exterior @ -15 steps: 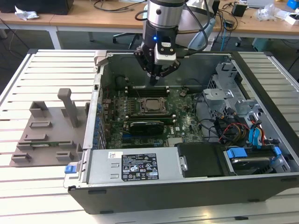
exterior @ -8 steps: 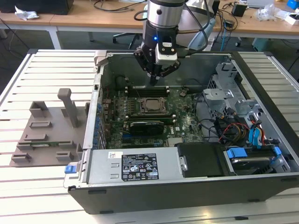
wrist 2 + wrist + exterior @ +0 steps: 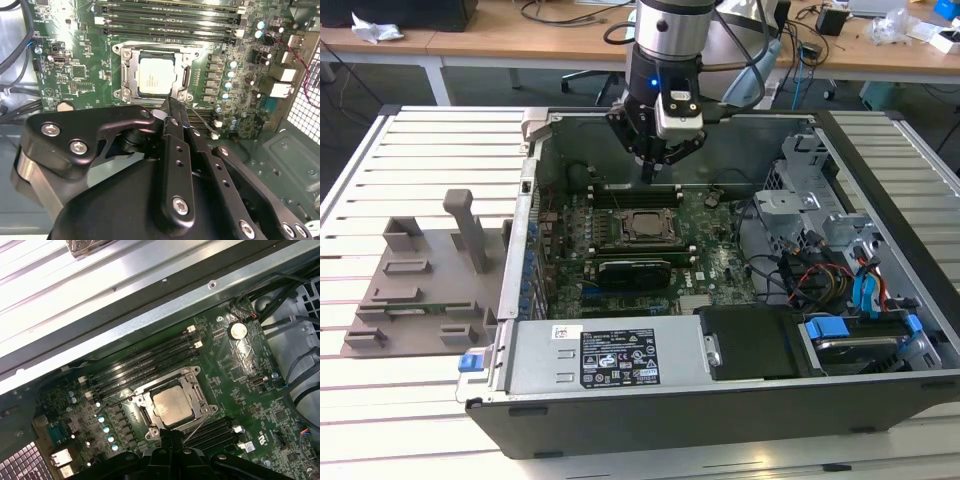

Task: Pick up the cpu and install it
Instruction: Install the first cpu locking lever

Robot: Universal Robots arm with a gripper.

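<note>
Resting in the socket frame (image 3: 125, 76), cpu (image 3: 156, 75), claw (image 3: 171, 106) poised near above it, pinched together, holding nothing

Bright, even light; glare on the table (image 3: 400, 420)

One computer case (image 3: 720, 405) is holding one cpu (image 3: 156, 75), one socket frame (image 3: 124, 75) and one graphics card (image 3: 632, 270); one gripper (image 3: 650, 172) is hovering above.

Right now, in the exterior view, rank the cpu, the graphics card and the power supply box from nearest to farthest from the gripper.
Measured from the gripper:
1. cpu: lying in the socket, close under the gripper.
2. graphics card: just past the cpu, toward the camera.
3. power supply box: along the case's near wall, farthest.
</note>
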